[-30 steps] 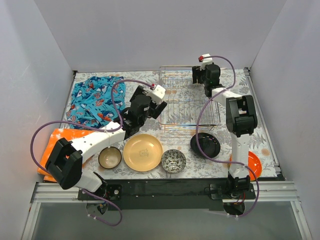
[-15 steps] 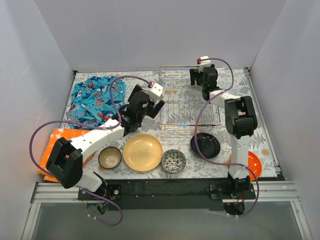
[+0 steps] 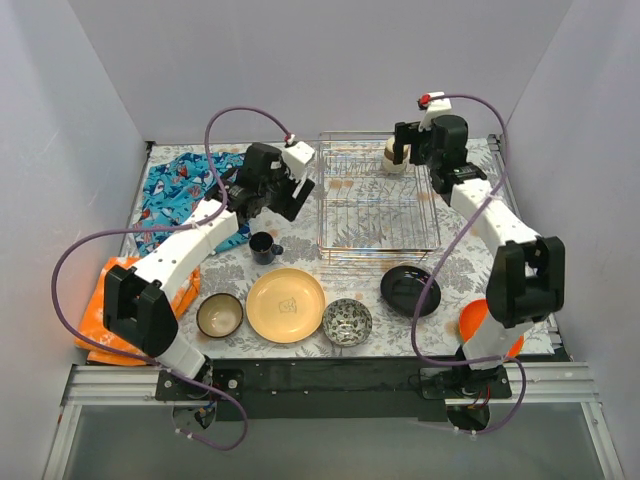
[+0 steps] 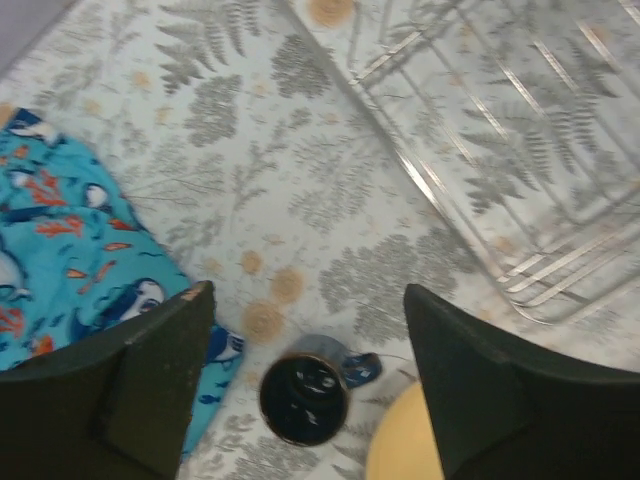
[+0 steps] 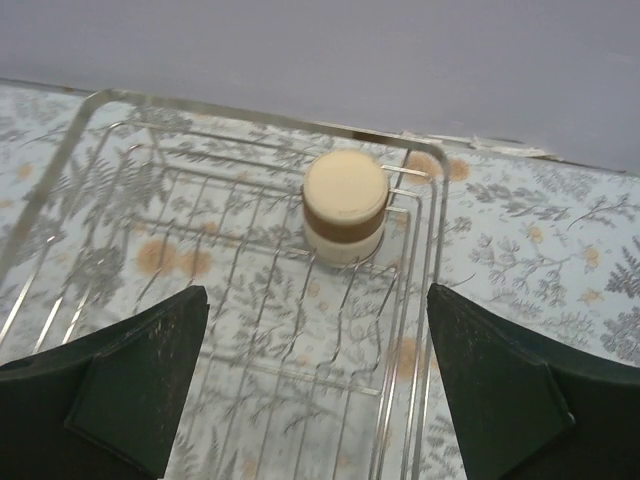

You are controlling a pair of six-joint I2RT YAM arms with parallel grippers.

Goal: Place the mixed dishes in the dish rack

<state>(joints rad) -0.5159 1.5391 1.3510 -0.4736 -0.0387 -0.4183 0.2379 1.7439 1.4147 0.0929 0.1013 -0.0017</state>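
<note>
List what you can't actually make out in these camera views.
Orange plate: top view, right arm covers its middle.
Orange cloth: top view, left arm hides part.
Dark blue mug: left wrist view, inside too dark to read.
Tan-yellow plate: left wrist view, cut off by bottom edge.

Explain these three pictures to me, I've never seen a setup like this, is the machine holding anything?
Two robot arms are bolted to the near edge of a table. One picture looks down from above; the other two come from a camera on each wrist, the dark shapes being its fingers. The left gripper hangs open near a dark blue mug. The right gripper is open over the dish rack, where a beige cup stands. Around lie plates, bowls and two cloths. Nothing is held.
</note>
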